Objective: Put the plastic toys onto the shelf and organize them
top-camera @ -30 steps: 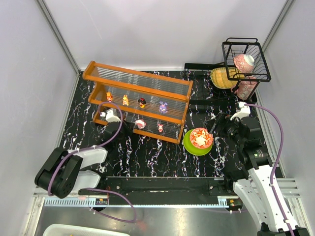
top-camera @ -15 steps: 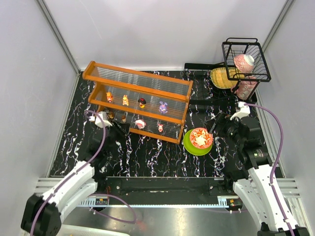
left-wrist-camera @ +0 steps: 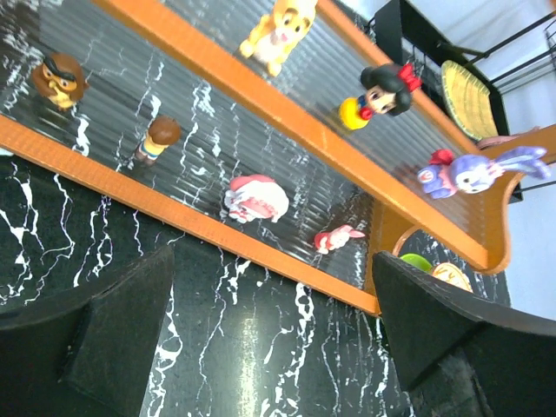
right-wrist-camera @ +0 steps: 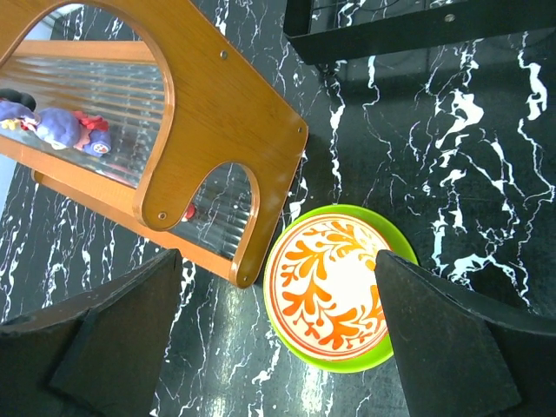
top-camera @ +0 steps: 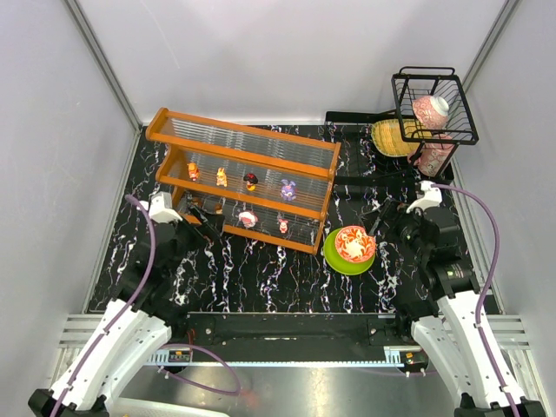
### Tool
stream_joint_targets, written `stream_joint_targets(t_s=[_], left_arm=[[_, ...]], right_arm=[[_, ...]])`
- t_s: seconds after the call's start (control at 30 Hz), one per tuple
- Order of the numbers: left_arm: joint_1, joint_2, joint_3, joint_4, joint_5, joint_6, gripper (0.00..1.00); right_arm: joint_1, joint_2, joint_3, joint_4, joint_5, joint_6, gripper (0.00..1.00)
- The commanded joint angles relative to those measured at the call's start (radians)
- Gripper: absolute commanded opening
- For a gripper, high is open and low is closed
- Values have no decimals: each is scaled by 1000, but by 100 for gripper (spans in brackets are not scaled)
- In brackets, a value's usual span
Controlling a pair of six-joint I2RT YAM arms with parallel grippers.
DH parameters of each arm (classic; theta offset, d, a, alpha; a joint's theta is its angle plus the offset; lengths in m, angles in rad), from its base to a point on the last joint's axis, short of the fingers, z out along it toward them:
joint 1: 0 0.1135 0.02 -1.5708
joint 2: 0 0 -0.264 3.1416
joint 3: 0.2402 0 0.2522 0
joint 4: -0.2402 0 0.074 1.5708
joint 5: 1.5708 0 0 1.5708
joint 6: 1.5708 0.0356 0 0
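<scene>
The shelf (top-camera: 306, 164) stands at the back left, an orange three-tier rack. Several plastic toys stand on it. The middle tier carries a yellow figure (left-wrist-camera: 278, 30), a black-haired doll (left-wrist-camera: 382, 91) and a purple bunny (left-wrist-camera: 473, 169). On the lower tier are a brown head (left-wrist-camera: 58, 78), a small brown-haired figure (left-wrist-camera: 156, 139), a pink-and-white toy (left-wrist-camera: 256, 198) and a small pink one (left-wrist-camera: 337, 236). My left gripper (top-camera: 207, 228) (left-wrist-camera: 274, 347) is open and holds nothing, just in front of the lower tier's left part. My right gripper (top-camera: 380, 222) (right-wrist-camera: 278, 347) hangs open over the bowl.
A red-patterned bowl (right-wrist-camera: 334, 291) sits on a green plate (right-wrist-camera: 393, 239) by the shelf's right end panel (right-wrist-camera: 217, 113). A black wire basket (top-camera: 434, 104) with a pink carton stands at the back right, next to a yellow woven item (top-camera: 393, 137).
My left gripper has opened and drawn back leftward from the lower tier as the arm unfolded. The right gripper has opened slightly wider and stayed in place.
</scene>
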Motion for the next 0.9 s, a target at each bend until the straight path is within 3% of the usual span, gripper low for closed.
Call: stream_joint_targets(t_s=[0.0, 0.33, 0.57, 0.87], left_arm=[[5, -5, 141, -156, -49, -2, 99], [3, -40, 359, -360, -296, 76, 99], [3, -148, 385, -491, -456, 44, 99], [3, -284, 353, -537, -536, 21, 99]], right_arm=[[-4, -30, -3, 40, 60, 4, 97], [-4, -31, 10, -14, 205, 36, 100], [-5, -17, 27, -81, 376, 96, 100], [-4, -50, -6, -72, 425, 132, 100]])
